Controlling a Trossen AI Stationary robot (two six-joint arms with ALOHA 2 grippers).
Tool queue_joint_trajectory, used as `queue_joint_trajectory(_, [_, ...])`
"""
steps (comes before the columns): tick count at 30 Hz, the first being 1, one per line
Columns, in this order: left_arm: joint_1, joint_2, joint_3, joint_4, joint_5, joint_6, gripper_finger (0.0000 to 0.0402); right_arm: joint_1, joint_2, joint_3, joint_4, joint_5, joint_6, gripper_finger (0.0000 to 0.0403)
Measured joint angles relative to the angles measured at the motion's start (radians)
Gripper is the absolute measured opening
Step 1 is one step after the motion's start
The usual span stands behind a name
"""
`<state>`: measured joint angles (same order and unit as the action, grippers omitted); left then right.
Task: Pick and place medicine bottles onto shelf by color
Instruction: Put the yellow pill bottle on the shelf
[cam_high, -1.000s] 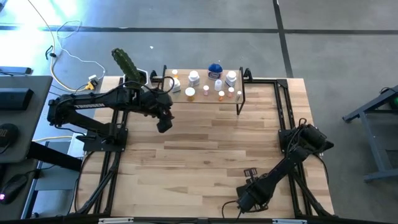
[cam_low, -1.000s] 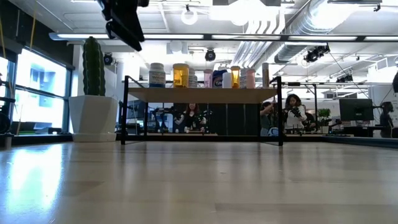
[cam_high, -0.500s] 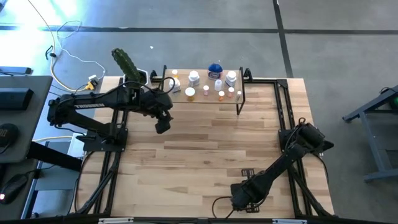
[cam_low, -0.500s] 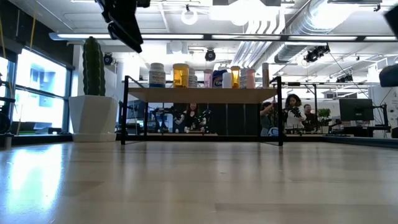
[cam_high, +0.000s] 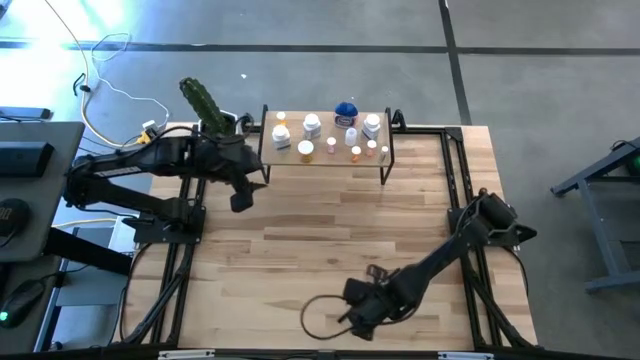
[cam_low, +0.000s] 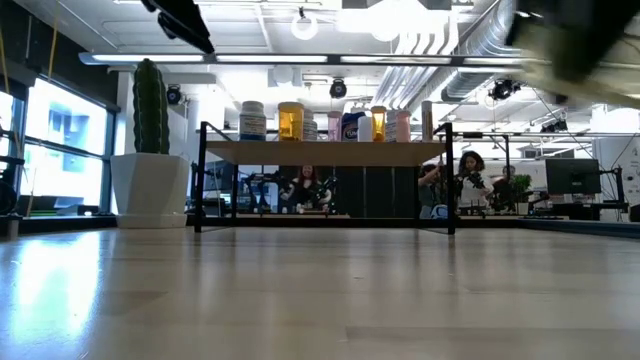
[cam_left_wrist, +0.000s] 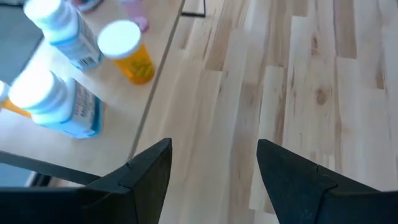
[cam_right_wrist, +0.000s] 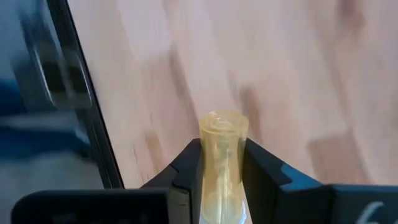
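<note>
The left gripper (cam_high: 241, 201) hangs with its dark fingers (cam_left_wrist: 147, 171) spread and empty near the desk's far left corner, while the right gripper (cam_high: 352, 310), low by the near edge, clamps a small yellowish translucent bottle (cam_right_wrist: 222, 158) between its fingers.

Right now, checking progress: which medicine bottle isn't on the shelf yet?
The yellowish bottle, clamped in the right gripper over the table's near edge; all others stand on the shelf.
</note>
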<state>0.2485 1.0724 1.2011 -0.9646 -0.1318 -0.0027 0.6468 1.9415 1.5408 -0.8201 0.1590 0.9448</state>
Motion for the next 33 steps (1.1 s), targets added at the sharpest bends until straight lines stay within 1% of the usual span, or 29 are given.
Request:
queue_joint_trajectory(9, [0.0, -0.082, 0.0, 0.0, -0.007, 0.102, 0.0225, -0.105, 0.0, 0.12, 0.073, 0.197, -0.025, 0.0073])
queue_joint_trajectory(13, [0.0, -0.115, 0.0, 0.001, -0.006, 0.111, 0.0225, -0.15, 0.0, 0.156, 0.132, 0.262, -0.055, 0.0073])
queue_joint_trajectory(16, [0.0, -0.138, 0.0, 0.001, 0.02, 0.111, 0.0225, -0.183, 0.0, 0.181, 0.179, 0.304, -0.102, 0.0073])
queue_joint_trajectory(19, [0.0, -0.161, 0.0, 0.001, 0.045, 0.111, 0.0225, -0.215, 0.0, 0.196, 0.2, 0.313, -0.169, 0.0073])
queue_joint_trajectory(26, [0.0, -0.225, 0.0, 0.0, 0.059, 0.118, 0.0225, -0.296, 0.0, 0.247, 0.211, 0.315, -0.314, 0.0073])
queue_joint_trajectory(33, [0.0, -0.254, 0.0, 0.001, 0.166, 0.082, 0.0225, -0.368, 0.0, 0.335, 0.242, 0.305, -0.479, 0.0073])
